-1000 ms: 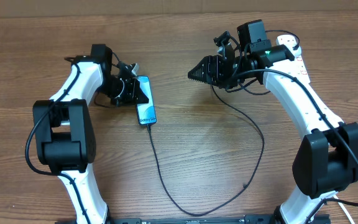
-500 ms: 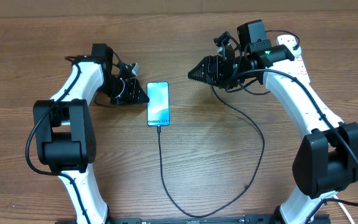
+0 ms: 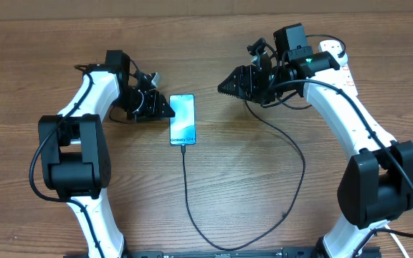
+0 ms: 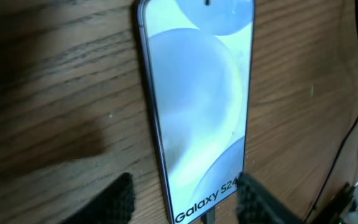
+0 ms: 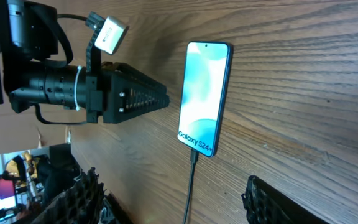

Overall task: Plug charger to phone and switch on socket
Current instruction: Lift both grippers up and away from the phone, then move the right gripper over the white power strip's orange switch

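The phone [image 3: 183, 119] lies flat on the wooden table, blue screen up, black text at its near end. The charger [image 3: 185, 183], a thin black cable, is plugged into the phone's near end and loops right across the table towards the right arm. My left gripper [image 3: 165, 111] sits just left of the phone, open. In the left wrist view the phone [image 4: 197, 106] lies ahead of the spread fingers [image 4: 114, 202]. My right gripper [image 3: 226, 86] hovers open to the phone's right, holding nothing. The white socket [image 3: 334, 49] lies at the far right, mostly hidden behind the right arm.
In the right wrist view the left arm's gripper [image 5: 129, 96] points at the phone [image 5: 205, 96], with the cable [image 5: 191, 180] running toward the camera. The cable's wide loop [image 3: 303, 165] lies on the table between the arms' bases.
The phone was held tilted on edge in my left gripper a second ago. It now lies flat, slightly further right, and the left jaws have opened off it. The right arm has not moved.
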Available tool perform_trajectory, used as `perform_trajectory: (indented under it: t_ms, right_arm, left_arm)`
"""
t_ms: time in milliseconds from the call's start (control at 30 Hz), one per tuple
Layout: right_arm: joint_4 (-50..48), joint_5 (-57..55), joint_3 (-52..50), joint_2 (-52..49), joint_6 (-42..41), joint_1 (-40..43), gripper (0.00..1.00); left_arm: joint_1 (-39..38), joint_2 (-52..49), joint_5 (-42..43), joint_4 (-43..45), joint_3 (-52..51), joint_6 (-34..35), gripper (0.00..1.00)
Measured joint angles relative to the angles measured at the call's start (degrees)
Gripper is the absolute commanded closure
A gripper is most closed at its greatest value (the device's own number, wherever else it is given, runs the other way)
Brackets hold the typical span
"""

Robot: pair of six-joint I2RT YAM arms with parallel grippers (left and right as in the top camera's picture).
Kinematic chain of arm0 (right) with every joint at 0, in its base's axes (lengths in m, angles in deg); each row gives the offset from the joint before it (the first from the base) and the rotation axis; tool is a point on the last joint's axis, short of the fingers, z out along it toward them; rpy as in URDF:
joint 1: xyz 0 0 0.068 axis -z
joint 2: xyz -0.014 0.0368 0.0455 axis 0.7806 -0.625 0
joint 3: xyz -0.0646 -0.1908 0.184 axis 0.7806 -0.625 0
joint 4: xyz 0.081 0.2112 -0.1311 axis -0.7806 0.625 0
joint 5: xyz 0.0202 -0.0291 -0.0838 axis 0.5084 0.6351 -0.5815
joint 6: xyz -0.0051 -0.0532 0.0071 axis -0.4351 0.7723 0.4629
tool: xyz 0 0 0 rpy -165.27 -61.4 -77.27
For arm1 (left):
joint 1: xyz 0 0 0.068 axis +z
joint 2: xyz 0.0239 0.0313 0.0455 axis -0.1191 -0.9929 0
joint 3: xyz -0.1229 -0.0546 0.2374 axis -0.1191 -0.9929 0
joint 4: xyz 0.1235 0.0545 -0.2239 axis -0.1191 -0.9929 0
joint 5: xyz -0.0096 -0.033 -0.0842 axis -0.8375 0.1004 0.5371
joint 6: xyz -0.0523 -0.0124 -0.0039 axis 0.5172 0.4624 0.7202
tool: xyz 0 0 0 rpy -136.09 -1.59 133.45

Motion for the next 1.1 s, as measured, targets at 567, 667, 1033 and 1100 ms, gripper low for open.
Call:
perform_trajectory:
  t_ms: [567,667,1033,1100]
  right_arm:
    - [15.41,-5.88,10.6,0.0,4.72,3.41,0.43]
    - [20.44,-10.25,16.15,0.0,5.16,4.92,0.45]
    - [27.58,-26.6,27.15,0.0,1.97,14.1,0.4]
    - [27.82,-27.89,27.12,0.0,1.09,16.9,0.36]
  left_arm:
    - [0.17,0.74,-9.14,-19.04,28.15,4.98,0.44]
    - [0.2,1.81,-10.27,-21.33,34.1,6.16,0.43]
    - [0.2,6.43,-19.28,-25.81,48.3,11.34,0.0]
    - [0.2,6.97,-20.41,-25.97,48.72,11.69,0.0]
